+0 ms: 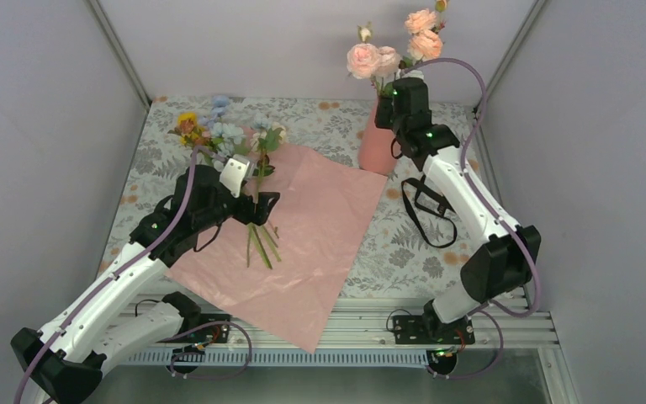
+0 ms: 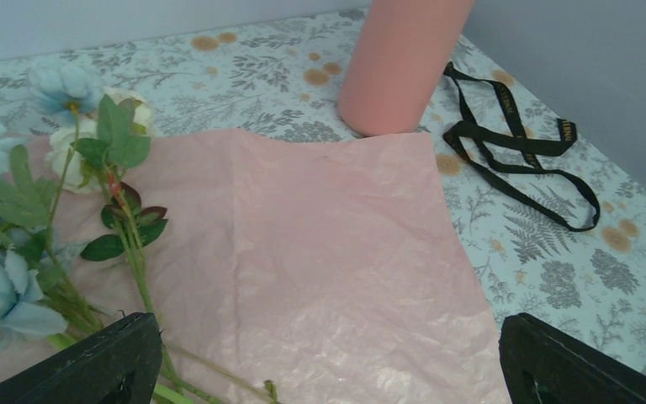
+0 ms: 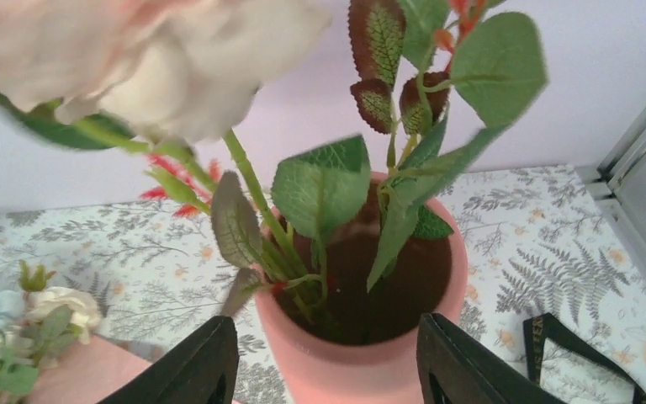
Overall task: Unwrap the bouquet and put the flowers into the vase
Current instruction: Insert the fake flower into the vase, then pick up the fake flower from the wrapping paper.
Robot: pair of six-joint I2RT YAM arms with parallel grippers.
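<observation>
Salmon-pink vase (image 1: 377, 147) upright at back of table, touching far corner of lilac-pink paper sheet (image 1: 311, 227); pink roses (image 1: 387, 59) already in it, stems down inside the mouth; right gripper (image 3: 328, 362) just above vase rim, jaws parted either side of the mouth, nothing clamped, looks released; other flowers (image 1: 227, 139) well left of vase, lying on sheet's far-left corner, blue, yellow and white heads; left gripper (image 1: 251, 200) beside their stems, spread wide, empty. Probably light, springy stems, soft heads easily crushed; best taken mid-stem, below the leaves; sheet thin, slippery, may drag along. Black ribbon (image 1: 429, 210) loose just right of vase; printed floral tablecloth (image 1: 412, 252) flat under everything; plain grey walls (image 1: 50, 126) on three sides.
</observation>
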